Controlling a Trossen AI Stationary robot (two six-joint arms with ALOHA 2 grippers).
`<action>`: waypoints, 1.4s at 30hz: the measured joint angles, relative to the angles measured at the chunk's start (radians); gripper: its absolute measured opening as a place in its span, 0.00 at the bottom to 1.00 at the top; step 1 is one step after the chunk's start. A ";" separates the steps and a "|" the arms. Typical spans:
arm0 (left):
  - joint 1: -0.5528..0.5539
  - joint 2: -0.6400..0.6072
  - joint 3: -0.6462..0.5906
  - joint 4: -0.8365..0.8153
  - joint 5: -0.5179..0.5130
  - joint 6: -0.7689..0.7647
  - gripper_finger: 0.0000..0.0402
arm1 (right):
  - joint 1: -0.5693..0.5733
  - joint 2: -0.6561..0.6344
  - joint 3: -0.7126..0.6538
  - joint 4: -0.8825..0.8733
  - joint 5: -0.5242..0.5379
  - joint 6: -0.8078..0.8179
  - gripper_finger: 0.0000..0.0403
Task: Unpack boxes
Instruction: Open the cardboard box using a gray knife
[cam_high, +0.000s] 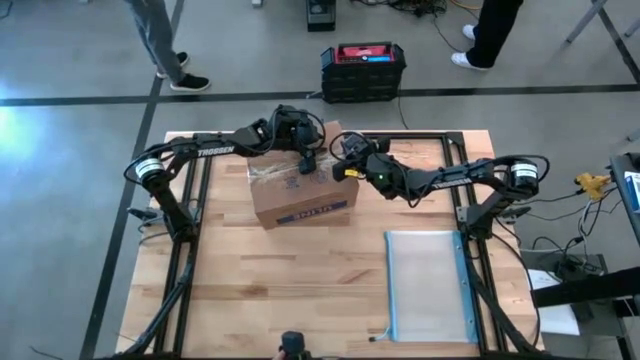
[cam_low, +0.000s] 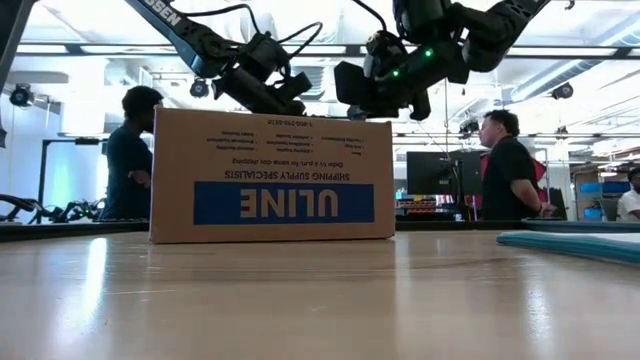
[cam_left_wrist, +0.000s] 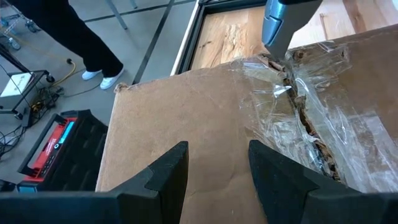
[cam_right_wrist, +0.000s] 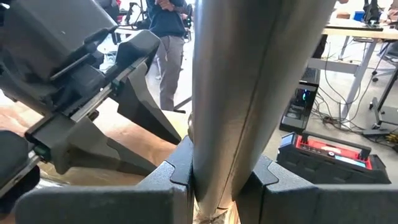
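The brown cardboard box (cam_high: 300, 195) with the blue ULINE label (cam_low: 283, 203) stands on the wooden table, its label upside down. Clear tape (cam_left_wrist: 298, 106) along its top seam is torn and ragged. My left gripper (cam_left_wrist: 217, 146) is open just over the box's top flap, near the far edge. My right gripper (cam_right_wrist: 214, 180) reaches in from the right over the box top. It is shut on a silver-grey rod-shaped tool (cam_right_wrist: 249, 81). The tool's tip (cam_left_wrist: 272, 57) is at the far end of the taped seam. My left gripper hovers close over the box's top flap (cam_left_wrist: 205, 112), fingers slanting down. Whether the fingers touch the cardboard I cannot tell. My right gripper pinches the tool's shaft (cam_right_wrist: 217, 168) between its two fingers, which lie across it and come nearly level from the table's right. The tool stands steeply, with its lower end at the box's taped seam.
A clear pouch with blue edges (cam_high: 425, 285) lies flat on the near right of the table. A black crate with a red top (cam_high: 362, 70) sits on the floor beyond the far edge. People stand in the room behind. Bare wood lies in front of the box.
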 joint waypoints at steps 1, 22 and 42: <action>0.000 0.000 0.000 0.000 0.000 -0.001 0.39 | 0.001 -0.004 0.000 -0.012 0.000 0.002 0.12; 0.025 0.000 -0.001 -0.004 -0.037 -0.021 0.39 | 0.104 -0.080 -0.001 -0.179 -0.001 0.223 0.12; 0.033 0.000 -0.001 0.007 -0.059 -0.020 0.39 | -0.025 -0.011 0.067 -0.162 -0.027 0.111 0.12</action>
